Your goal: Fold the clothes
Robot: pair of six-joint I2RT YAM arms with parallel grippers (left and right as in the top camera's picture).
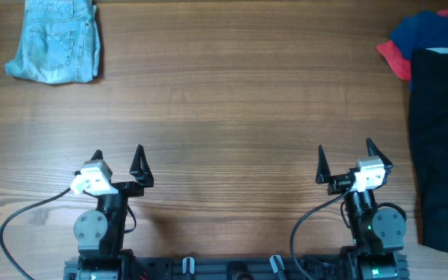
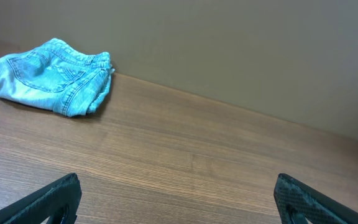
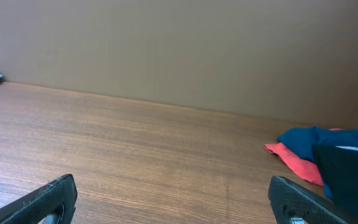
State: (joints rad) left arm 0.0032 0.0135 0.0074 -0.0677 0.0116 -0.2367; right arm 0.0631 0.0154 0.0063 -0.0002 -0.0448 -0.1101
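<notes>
**Clothes at the far corners, both arms parked with nothing in hand**

The shorts lie bunched at the table's far left corner, back pockets up and doubled over on themselves. They look set aside there, perhaps already folded. The black garment is spread flat along the table's right edge. It overlaps the blue one at the far right corner, and the red one shows from beneath the blue. That heap reads as the stock waiting its turn. The wood in the table's middle, between the two lots, probably serves as the folding space.

Both arms crouch at the table's near edge, the right one close beside the black garment. Each is drawn in low over its base, wrist level, fingers aimed at the far edge. The left gripper faces towards the shorts and the right gripper towards the heap. On both, the jaws are spread to their full width and grip nothing.
</notes>
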